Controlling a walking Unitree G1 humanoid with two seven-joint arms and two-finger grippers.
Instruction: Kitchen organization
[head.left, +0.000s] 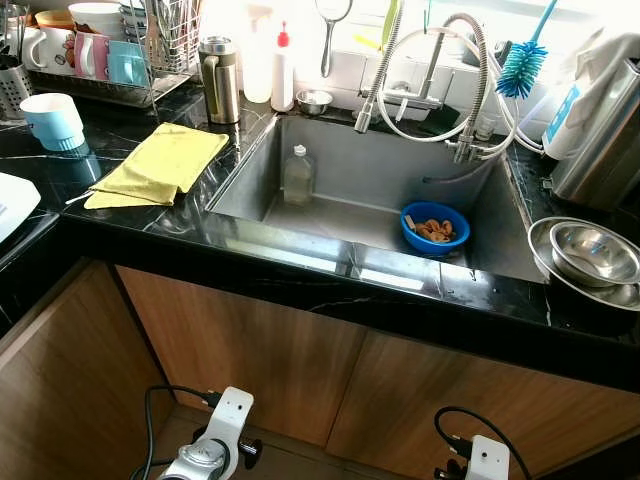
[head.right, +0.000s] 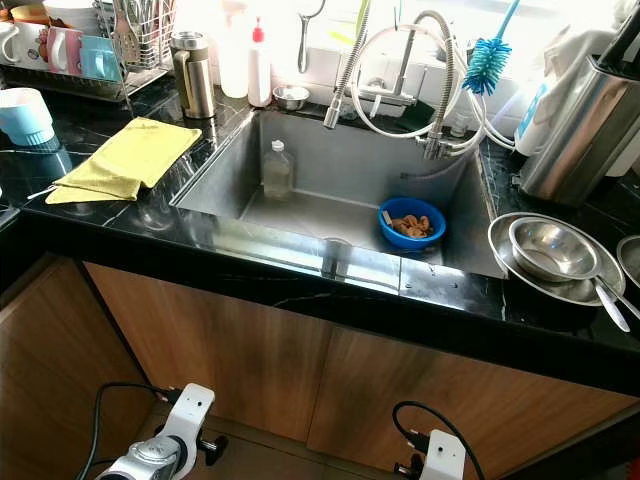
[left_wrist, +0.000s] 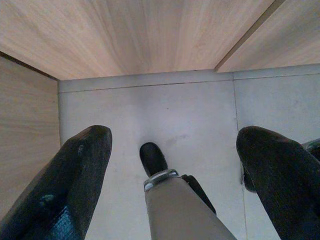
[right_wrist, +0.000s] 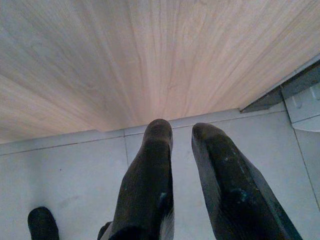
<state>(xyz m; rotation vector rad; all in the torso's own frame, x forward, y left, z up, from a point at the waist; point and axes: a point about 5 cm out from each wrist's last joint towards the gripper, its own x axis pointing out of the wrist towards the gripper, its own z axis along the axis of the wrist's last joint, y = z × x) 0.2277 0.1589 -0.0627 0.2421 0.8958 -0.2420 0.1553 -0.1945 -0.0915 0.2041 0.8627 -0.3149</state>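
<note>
Sink (head.left: 250, 190): steel basin sunk in the black desk (head.left: 300, 285), centre of the frame.
Bottle (head.left: 297, 176): clear, upright, against the sink's back left wall.
Blue bowl (head.left: 435, 227): on the sink floor, right of centre, holding brown scraps.
Faucet (head.left: 465, 60): coiled spring hose arching over the sink's back edge, upper middle.
Brush (head.left: 521, 66): blue bristles, standing just right of the faucet.
Yellow cloth (head.left: 160, 165): folded flat on the desk, left of the sink.
Steel mug (head.left: 219, 78): upright at the sink's back left corner.
White bottle (head.left: 283, 68): red cap, just right of the steel mug.
Small steel bowl (head.left: 314, 101): on the ledge behind the sink.
Blue cup (head.left: 53, 121): upright on the desk, far left.
Rack (head.left: 110, 50): upper left, with mugs and utensils.
Steel bowls (head.left: 590, 255): nested on the desk, right of the sink.
Knife block: steel, upper right.
Cabinet doors (head.left: 300, 370): brown wood below the desk.
Left gripper (left_wrist: 172, 165): hanging low over the grey floor before the cabinet, fingers (left_wrist: 75, 175) spread wide, gripping nothing.
Right gripper (right_wrist: 182, 132): hanging low near the cabinet, fingers (right_wrist: 150, 170) nearly together with a narrow gap, gripping nothing.
</note>
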